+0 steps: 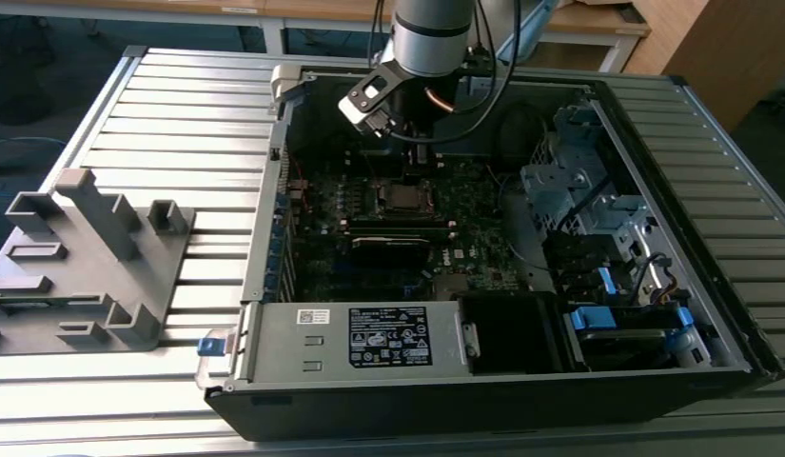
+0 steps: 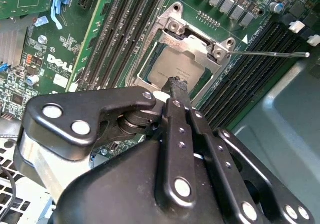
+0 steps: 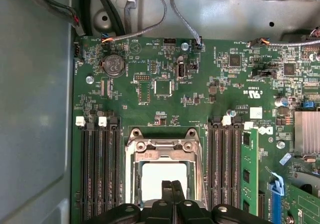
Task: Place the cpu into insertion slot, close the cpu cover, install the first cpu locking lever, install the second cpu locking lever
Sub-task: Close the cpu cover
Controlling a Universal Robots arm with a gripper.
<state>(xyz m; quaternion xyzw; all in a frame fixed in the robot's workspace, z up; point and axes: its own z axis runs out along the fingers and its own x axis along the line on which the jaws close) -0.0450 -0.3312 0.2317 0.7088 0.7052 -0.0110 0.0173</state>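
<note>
Inside the open computer case (image 1: 494,405), the arm (image 1: 433,33) points straight down, jaws together over the cpu (image 2: 170,66).

A ribbed grey metal table (image 1: 176,124) is spreading across the exterior view, its slats running from that view's left to its right. A grey moulded fixture (image 1: 88,267) is sitting on it at the left. Beyond the far edge, wooden desks (image 1: 304,8) on pale legs are standing over a dark blue-grey floor (image 1: 62,38). A wooden cabinet (image 1: 716,48) is rising at the upper right. Even light is glinting softly on the slats.
</note>
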